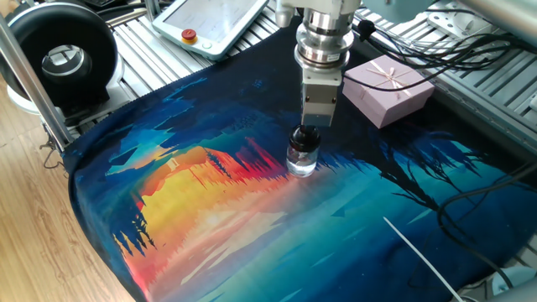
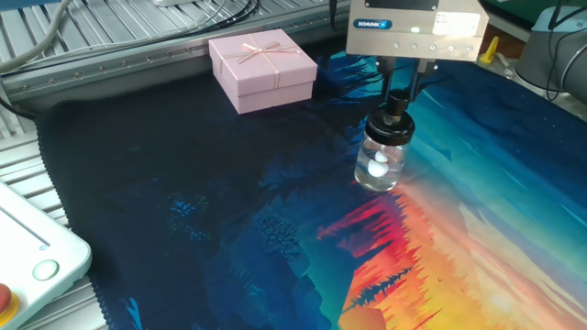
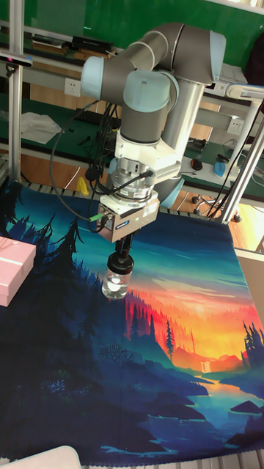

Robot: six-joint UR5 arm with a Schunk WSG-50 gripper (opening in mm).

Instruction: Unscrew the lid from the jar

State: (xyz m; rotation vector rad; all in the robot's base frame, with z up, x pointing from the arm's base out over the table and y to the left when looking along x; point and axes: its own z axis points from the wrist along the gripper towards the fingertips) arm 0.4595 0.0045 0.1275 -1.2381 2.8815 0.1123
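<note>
The small clear glass jar (image 2: 380, 164) (image 1: 301, 161) (image 3: 116, 282) stands upright on the painted cloth, with white bits inside it. Its black lid (image 2: 394, 121) (image 1: 305, 137) (image 3: 119, 261) sits on top. My gripper (image 2: 400, 97) (image 1: 310, 127) (image 3: 123, 249) hangs straight above it, and its two fingers are shut on the lid's knob. The jar's base rests on the cloth.
A pink ribboned gift box (image 2: 262, 69) (image 1: 388, 89) (image 3: 12, 270) sits beyond the jar. A white teach pendant (image 1: 214, 23) (image 2: 27, 257) lies at the cloth's edge. A black round device (image 1: 59, 59) and cables (image 1: 470, 46) lie at the table's sides.
</note>
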